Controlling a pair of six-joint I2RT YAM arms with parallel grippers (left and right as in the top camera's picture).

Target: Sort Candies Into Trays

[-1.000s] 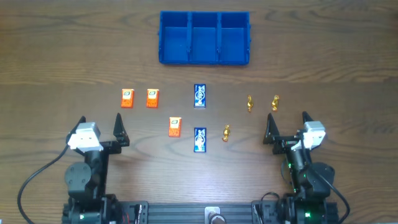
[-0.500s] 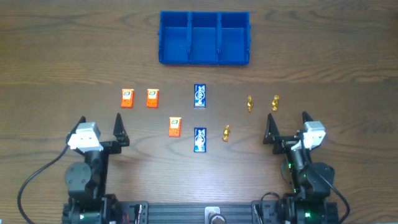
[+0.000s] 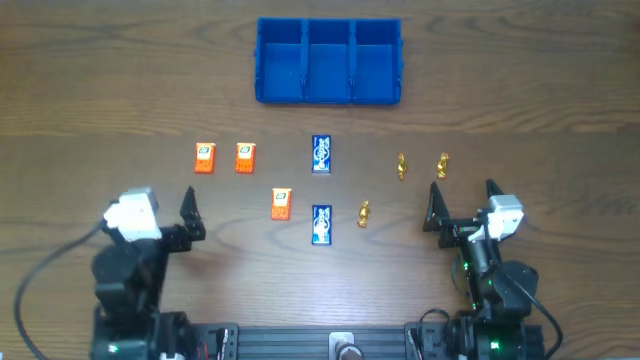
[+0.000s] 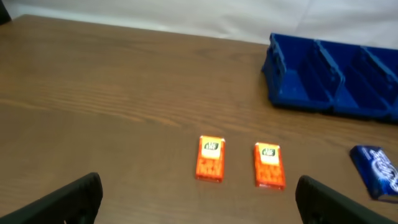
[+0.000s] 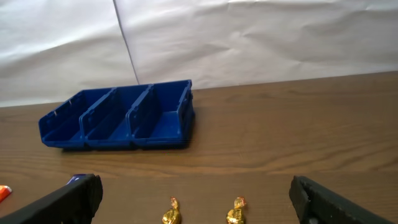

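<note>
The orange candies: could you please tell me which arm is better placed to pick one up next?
Left, likely: the left gripper, open, faces two orange candies, while the right gripper stands far across, near the gold candies.

Candies [image 3: 321, 155] lie on the table [image 3: 100, 80] (scattered) before the tray [image 3: 329, 98].

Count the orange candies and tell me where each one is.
3 orange candies: one and one side by side, left of the upper blue candy; the third alone, left of the lower blue candy. None looks hidden.
</note>
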